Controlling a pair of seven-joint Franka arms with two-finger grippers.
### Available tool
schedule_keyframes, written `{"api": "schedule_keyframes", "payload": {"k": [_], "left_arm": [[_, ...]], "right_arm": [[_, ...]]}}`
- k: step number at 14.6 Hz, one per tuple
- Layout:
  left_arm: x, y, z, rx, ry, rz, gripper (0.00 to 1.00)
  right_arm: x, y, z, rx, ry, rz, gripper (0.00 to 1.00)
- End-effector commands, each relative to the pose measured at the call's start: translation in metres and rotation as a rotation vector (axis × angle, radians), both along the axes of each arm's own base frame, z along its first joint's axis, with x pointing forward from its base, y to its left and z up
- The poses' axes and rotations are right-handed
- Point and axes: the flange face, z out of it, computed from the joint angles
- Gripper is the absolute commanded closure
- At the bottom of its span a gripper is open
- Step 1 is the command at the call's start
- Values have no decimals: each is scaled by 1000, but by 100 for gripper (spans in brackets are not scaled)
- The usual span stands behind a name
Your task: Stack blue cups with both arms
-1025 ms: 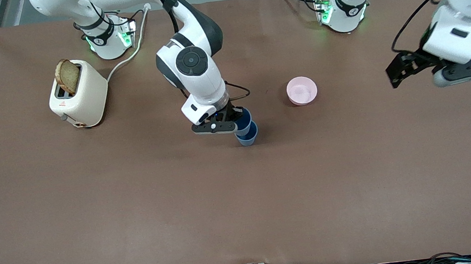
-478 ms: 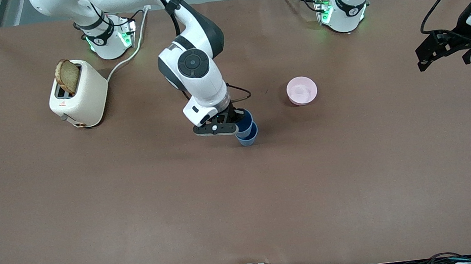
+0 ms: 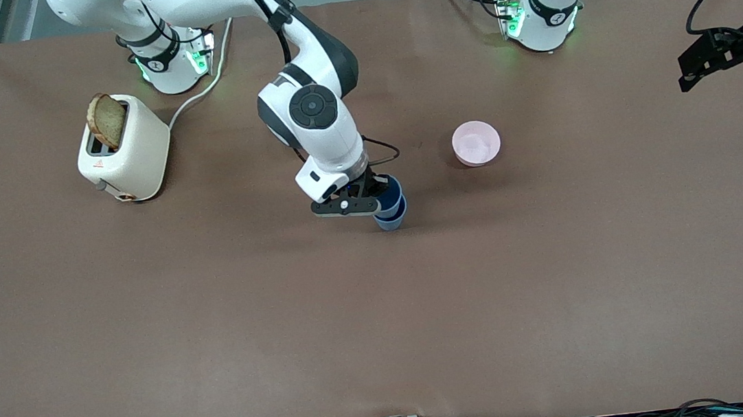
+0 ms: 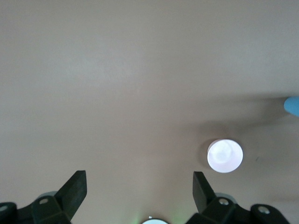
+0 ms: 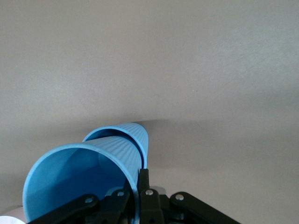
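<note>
Two blue cups are near the table's middle. The lower blue cup (image 3: 391,220) stands on the table. My right gripper (image 3: 374,198) is shut on the rim of the upper blue cup (image 3: 389,191), which sits tilted with its base inside the lower one. In the right wrist view the held cup (image 5: 79,182) fills the foreground, its wall pinched at my right gripper (image 5: 138,179), and the lower cup (image 5: 133,137) shows around it. My left gripper (image 3: 720,76) is open and empty, high over the left arm's end of the table; it also shows in the left wrist view (image 4: 138,179).
A pink bowl (image 3: 476,143) sits between the cups and the left arm's end of the table, and shows in the left wrist view (image 4: 225,155). A cream toaster (image 3: 124,151) with a bread slice (image 3: 107,120) stands near the right arm's base.
My right gripper has lowered the held cup deeper into the lower cup. My left arm has drawn away toward its own end of the table, gripper still open.
</note>
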Motion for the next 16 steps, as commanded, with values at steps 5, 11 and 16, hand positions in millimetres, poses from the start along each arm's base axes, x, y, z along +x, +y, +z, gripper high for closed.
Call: {"api": "schedule_keyframes", "payload": {"k": [5,11,16], "left_arm": [[-17,-8,2,-19,-2,2,0],[-16,-7,2,-23,-1,6,0],[-16,-11,1,-23,-1,-2,0]], "right_arm": [[2,6,-7,3,0,-15,69],[45,-51,82,8,-75,-120,0],[88,-183,167,-151,-139,-262,0]]}}
